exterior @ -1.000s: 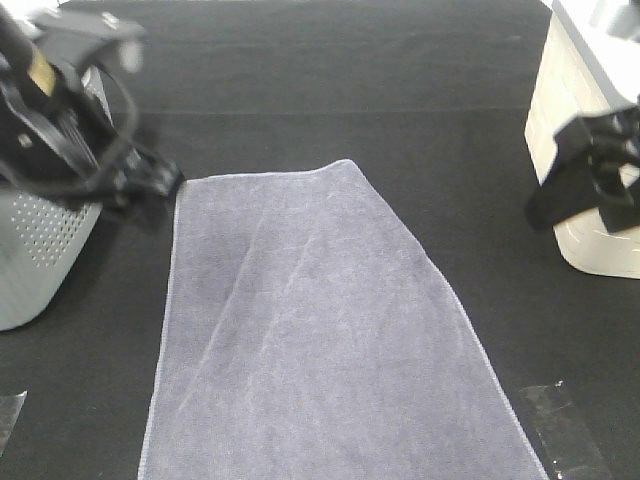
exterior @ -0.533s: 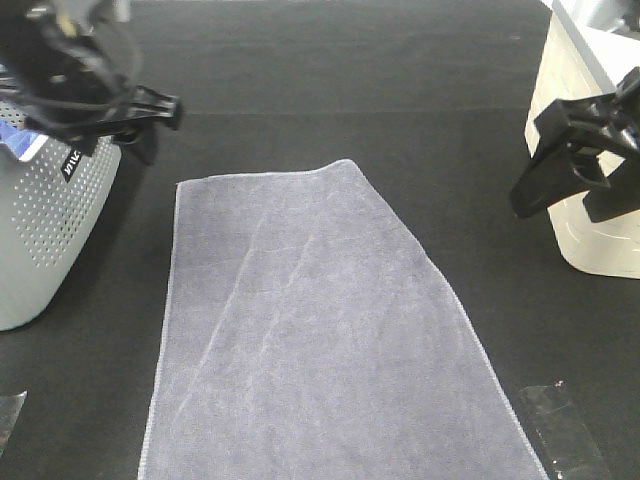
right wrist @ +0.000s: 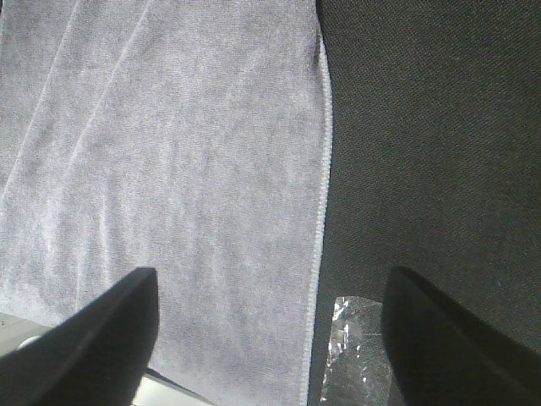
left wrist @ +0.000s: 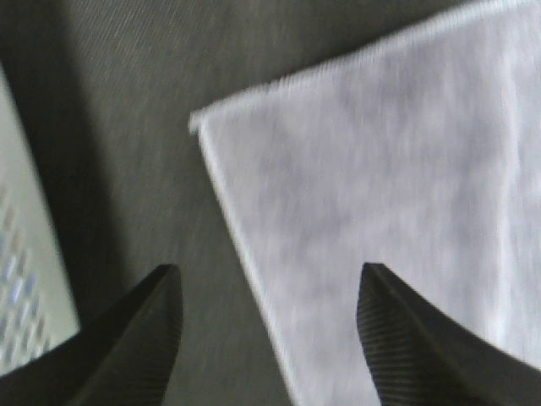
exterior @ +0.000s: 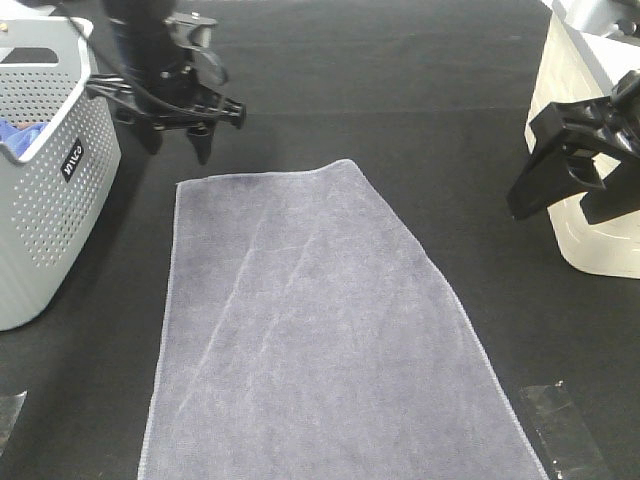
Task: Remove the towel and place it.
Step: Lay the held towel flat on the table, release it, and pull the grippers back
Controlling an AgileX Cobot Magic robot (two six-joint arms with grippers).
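Both grippers hang wide and empty, the left gripper just beside the basket, the right gripper well apart from it, seemingly because the towel already lies spread flat on the table beside the basket.

Exterior high: mounted above, facing steeply down over the black table, from grey basket to white bin. Left wrist: close in, aimed down past the left gripper at the towel corner beside the basket. Right wrist: farther off, aimed down past the right gripper at the towel's hem. Shared by all three: the towel.
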